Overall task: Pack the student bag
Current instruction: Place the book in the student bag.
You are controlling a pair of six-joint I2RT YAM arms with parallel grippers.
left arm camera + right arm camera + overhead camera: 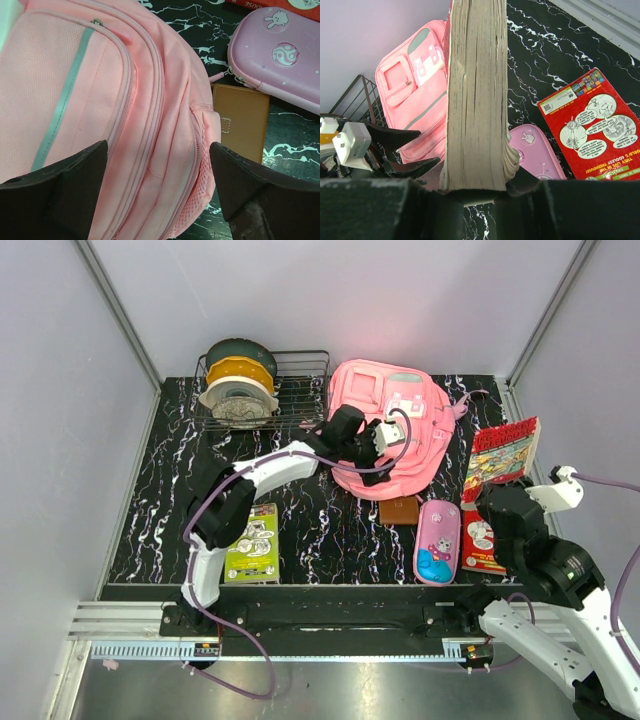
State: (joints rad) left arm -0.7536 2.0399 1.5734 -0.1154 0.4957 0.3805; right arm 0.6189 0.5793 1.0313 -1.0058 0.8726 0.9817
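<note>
Bag (395, 405) lies flat at 1 o'clock on the table (170, 470), front up. Left gripper (157, 155) hangs over the bag's near side, fingers (70, 185) spread wide with nothing between them; cannot tell if they touch the fabric. Right gripper (475, 194) at 3 o'clock is pinched on the lower edge of a thick book (505, 448), which stands upright with its page edges facing the wrist camera. 2nd red book (592, 132) lies flat at 4 o'clock, just beside the pink case (437, 540) at 5 o'clock. Brown wallet (400, 510) sits against the bag's near edge, at 11 o'clock from the case. Green book (252, 545) lies at 8 o'clock. Wire rack (300, 365) at 11 o'clock holds 3 dishes (238, 385).
</note>
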